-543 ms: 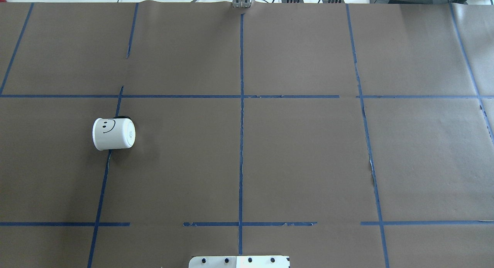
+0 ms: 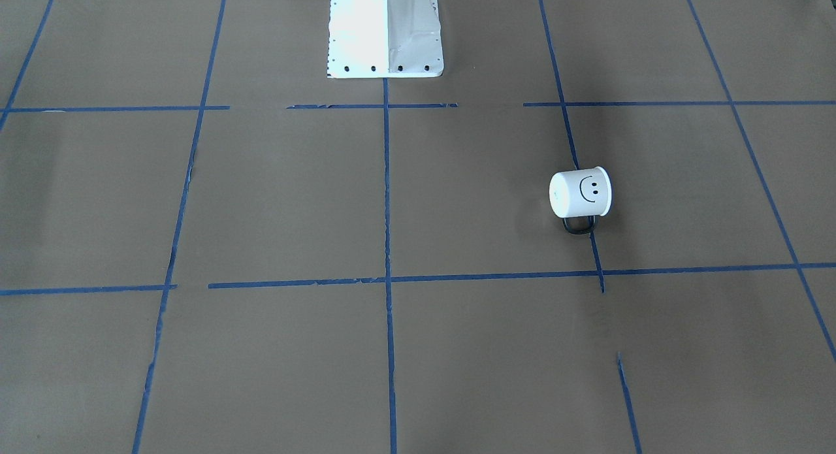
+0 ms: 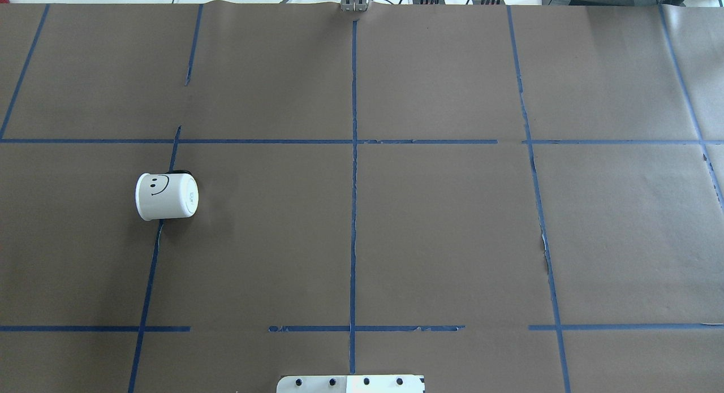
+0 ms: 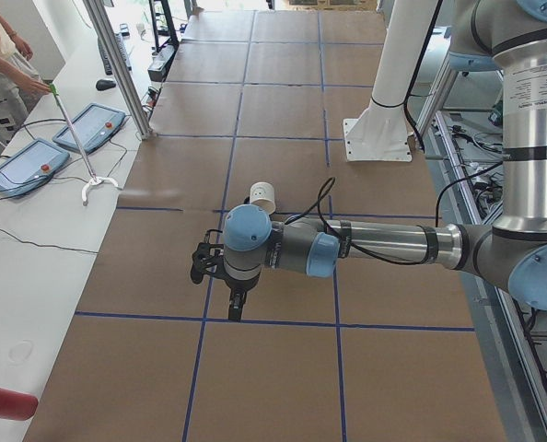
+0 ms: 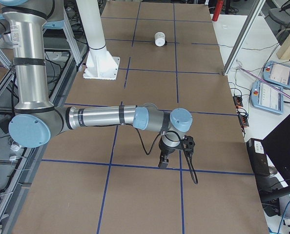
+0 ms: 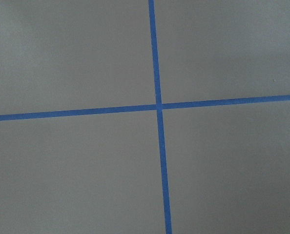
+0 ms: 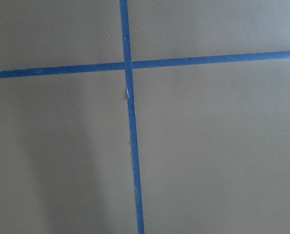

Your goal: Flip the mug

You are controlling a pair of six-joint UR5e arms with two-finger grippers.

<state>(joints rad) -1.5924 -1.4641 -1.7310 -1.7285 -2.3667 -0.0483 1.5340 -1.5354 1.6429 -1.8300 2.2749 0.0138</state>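
Overhead exterior: mug [image 3: 167, 196] lies on its side at the robot's left, well apart from left gripper [image 4: 236, 307] and right gripper [image 5: 163, 162], whose openings cannot be told; the left should likely arrive open, straddling the wall for a firm upending.

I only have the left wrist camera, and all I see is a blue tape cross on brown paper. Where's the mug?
Observer: The mug lies on its side across a tape line, in the left half of the table.
Operator: Which way does the handle point?
Observer: The handle points away from the robot, toward the operators' side.
Operator: And my gripper?
Observer: In the left side view, the left gripper hangs apart from the mug, nearer the table's left end. I can't tell whether it's open.
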